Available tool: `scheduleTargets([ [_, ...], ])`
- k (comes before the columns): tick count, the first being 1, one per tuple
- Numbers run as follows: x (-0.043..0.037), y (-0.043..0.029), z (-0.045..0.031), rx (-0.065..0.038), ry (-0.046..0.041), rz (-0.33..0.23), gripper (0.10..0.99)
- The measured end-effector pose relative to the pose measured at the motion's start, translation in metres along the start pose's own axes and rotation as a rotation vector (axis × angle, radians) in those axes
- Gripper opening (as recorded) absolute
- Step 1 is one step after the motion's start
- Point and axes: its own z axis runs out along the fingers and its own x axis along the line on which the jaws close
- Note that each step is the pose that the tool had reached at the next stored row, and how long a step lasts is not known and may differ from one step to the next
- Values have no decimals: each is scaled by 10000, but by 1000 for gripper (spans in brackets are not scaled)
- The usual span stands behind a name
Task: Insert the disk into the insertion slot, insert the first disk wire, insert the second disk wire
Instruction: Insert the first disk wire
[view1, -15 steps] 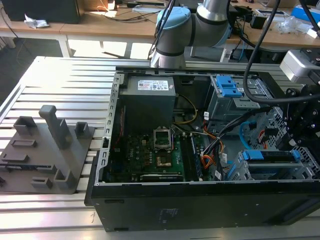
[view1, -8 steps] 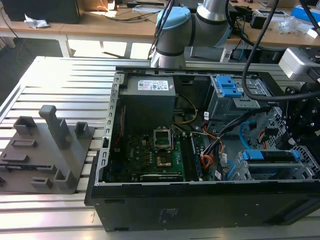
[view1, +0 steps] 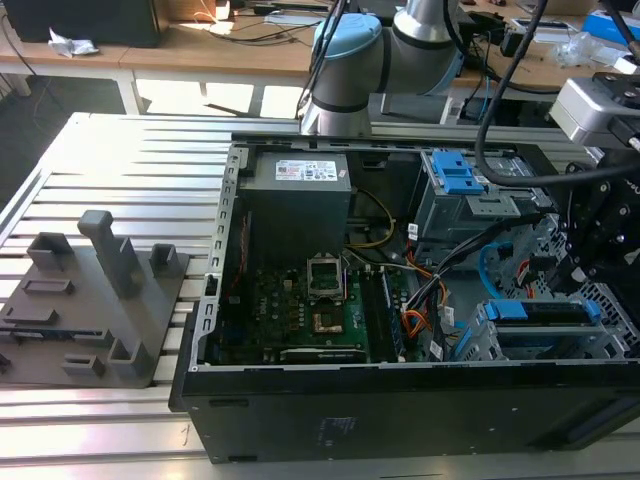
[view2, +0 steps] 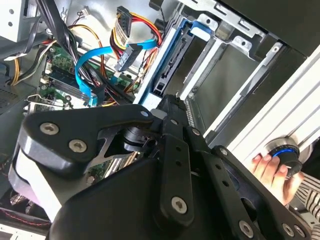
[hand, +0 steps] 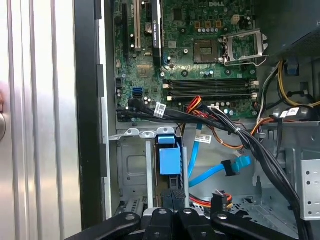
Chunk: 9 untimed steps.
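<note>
Bright daylight, glare on slatted table; case interior shadowed.

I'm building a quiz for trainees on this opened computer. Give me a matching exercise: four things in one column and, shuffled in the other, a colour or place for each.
Things:
1. disk
2. motherboard
3. fixture block
4. power supply

Descriptions:
A. green, flat on the floor of the case
B. grey, outside the case on the slatted table
C. blue-framed, in the insertion slot
D. grey box with a label on top, inside the case

Pairs: 1-C, 2-A, 3-B, 4-D
</note>
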Motion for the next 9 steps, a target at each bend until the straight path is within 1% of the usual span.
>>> scheduleTargets([
  [2, -50, 6, -1, 0, 4, -1, 106],
  [3, -88, 10, -2, 0, 6, 1, 106],
  [5, -131, 13, -3, 0, 6, 3, 106],
  [6, -146, 14, -3, 0, 6, 3, 106],
  [9, -146, 14, -3, 0, 7, 1, 106],
])
